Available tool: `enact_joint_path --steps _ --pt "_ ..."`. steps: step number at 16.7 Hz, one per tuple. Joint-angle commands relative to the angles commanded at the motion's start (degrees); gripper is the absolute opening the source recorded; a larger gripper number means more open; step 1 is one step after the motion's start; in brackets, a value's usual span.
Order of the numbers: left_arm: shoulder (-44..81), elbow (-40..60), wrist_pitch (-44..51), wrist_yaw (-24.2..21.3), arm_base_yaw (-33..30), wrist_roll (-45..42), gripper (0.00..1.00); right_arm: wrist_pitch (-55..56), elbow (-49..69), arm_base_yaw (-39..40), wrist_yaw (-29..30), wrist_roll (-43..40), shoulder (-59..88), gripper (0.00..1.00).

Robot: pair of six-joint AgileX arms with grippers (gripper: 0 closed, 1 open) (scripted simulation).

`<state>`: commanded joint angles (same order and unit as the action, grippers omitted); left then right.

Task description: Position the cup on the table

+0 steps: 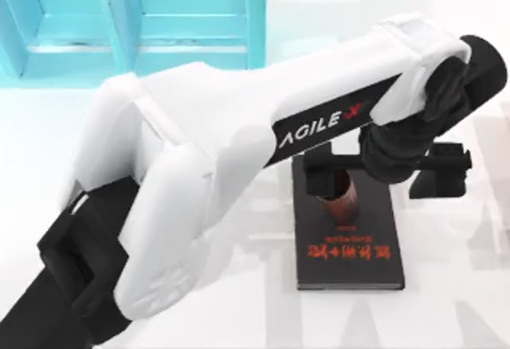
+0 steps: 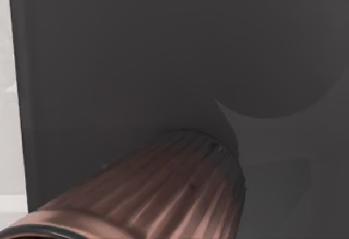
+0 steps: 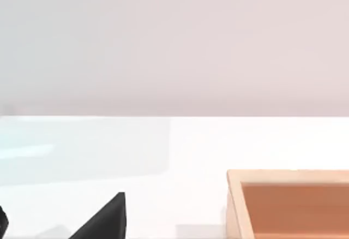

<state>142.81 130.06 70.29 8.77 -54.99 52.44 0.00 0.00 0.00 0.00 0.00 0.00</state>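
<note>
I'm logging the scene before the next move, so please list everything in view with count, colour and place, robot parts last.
cup: one, reddish-brown, standing on the book, right of the table's middle.
book: one, black with red lettering, lying flat on the table, right of middle.
shelf: one, turquoise, far left of the table.
box: one, light wood with an orange inside, on the table in the right wrist view.
table: one, glossy white, under everything.
left arm: one, white and black, reaching from the near left across to the book.
left claw: one, black, over the book at the cup; grip hidden.
</note>
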Motion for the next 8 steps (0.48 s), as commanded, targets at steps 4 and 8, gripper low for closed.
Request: enact_joint_path --steps 4,8 --pt "0.00 0.00 0.00 0.00 0.00 0.00 0.62 0.00 0.00 0.00 0.00 0.00 0.00 1.00" --pt "0.00 0.00 0.00 0.00 0.00 0.00 0.32 0.00 0.00 0.00 0.00 0.00 0.00 1.00"
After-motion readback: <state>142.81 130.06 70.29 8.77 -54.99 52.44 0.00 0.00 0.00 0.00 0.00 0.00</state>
